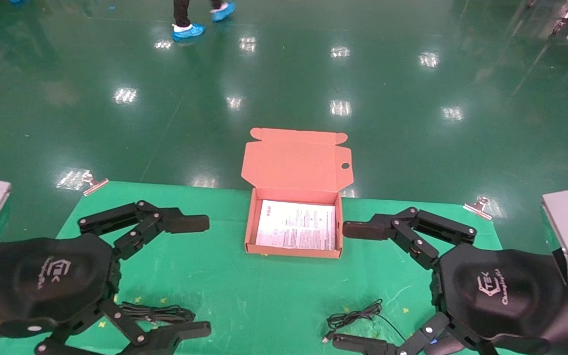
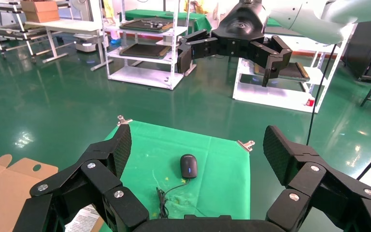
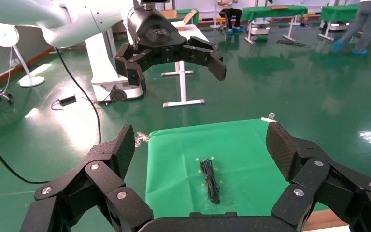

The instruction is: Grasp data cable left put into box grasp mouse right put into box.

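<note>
The cable (image 1: 153, 313), a long bundle lying crosswise on the counter (image 1: 264, 291), is found directly beneath the left gripper (image 1: 193, 276), whose fingers are spread and empty. The right gripper (image 1: 358, 286), likewise open, hovers apparently above the mouse (image 2: 188, 166); the box (image 1: 294, 229) lies between.

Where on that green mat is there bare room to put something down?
Bare green mat stretches in front of the box, between the data cable near the left hand and the mouse with its cord by the right hand. Those two near corners are crowded.
</note>
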Tool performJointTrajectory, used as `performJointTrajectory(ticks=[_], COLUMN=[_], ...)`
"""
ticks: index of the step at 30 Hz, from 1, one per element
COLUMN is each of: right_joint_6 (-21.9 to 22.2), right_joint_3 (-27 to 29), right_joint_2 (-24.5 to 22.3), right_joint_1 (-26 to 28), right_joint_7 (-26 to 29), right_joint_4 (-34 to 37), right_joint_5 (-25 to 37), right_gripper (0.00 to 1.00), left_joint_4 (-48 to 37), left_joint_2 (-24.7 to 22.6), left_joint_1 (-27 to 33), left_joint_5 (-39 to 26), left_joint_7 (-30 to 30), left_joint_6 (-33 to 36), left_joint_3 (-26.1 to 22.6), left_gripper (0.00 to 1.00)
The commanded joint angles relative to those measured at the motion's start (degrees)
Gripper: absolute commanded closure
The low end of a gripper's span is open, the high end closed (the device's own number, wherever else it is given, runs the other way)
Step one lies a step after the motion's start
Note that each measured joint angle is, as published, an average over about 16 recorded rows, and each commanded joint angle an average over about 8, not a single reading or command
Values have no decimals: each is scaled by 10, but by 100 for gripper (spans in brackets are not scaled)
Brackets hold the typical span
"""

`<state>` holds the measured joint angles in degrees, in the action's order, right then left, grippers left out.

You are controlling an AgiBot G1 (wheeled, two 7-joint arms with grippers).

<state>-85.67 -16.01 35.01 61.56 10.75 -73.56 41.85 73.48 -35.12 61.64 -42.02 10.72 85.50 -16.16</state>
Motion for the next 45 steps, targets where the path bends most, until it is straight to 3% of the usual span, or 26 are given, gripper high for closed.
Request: performJointTrajectory(ticks=[1, 25, 34, 45], right_joint_6=[0, 3, 8, 4], right_joint_3=[0, -3, -23, -80], right_joint_2=[0, -6, -16, 3], right_joint_1=[0, 3, 32, 102], right_joint_7=[0, -6, -40, -113], right_joint_4=[0, -3, -29, -40], right_joint_5=[0, 18, 110, 291], right_gripper=[0, 0, 0, 0], left_joint_4=[0, 1, 8, 13], left_joint_2=[0, 1, -5, -37], left_joint_1=[0, 5, 47, 125], left_joint_5=[0, -13, -90, -249], left_joint_7=[0, -1, 10, 24], left_joint_6=[0, 2, 4, 19], left_joint_3=[0, -5, -38, -111], left_gripper=[0, 0, 0, 0])
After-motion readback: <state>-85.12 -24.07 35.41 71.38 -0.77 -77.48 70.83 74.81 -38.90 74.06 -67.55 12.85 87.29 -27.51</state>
